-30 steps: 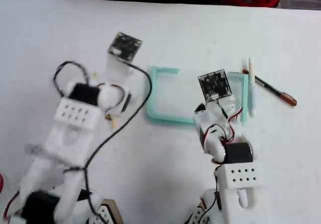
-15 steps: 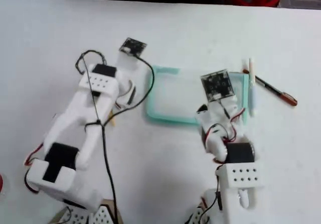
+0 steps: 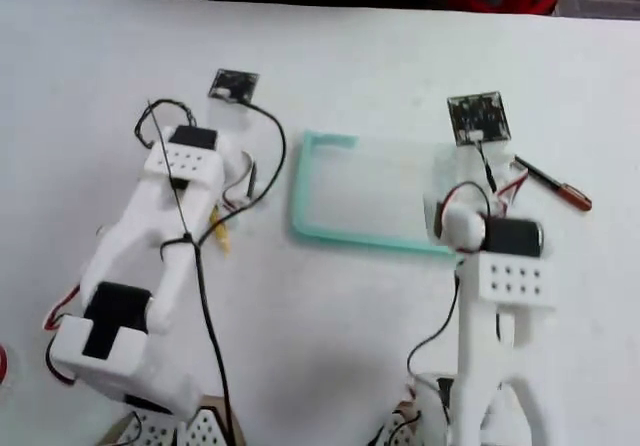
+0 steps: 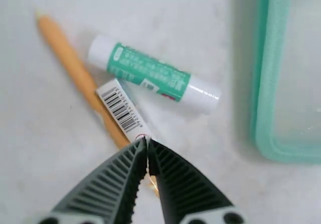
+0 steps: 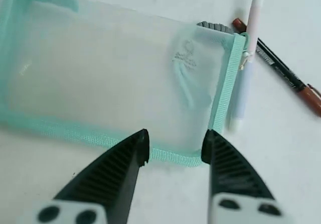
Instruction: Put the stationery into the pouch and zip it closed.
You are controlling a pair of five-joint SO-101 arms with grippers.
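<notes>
Bearing a barcode label [image 4: 120, 111], orange pencil [image 4: 65, 53], green-labelled glue stick [image 4: 153, 73], print unreadable

A robotics lab bench: two white arms [image 3: 140, 236] [image 3: 497, 336] with loose cables [image 3: 207, 301] on a white table [image 3: 350, 56].

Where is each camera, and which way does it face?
High view: fixed overhead, looking down at the table; left arm, right arm and pouch show.
Left wrist view: on the left arm, looking past the shut left gripper at a glue stick and orange pencil.
Right wrist view: on the right arm, looking past the open right gripper at the pouch.
All share the pouch.
</notes>
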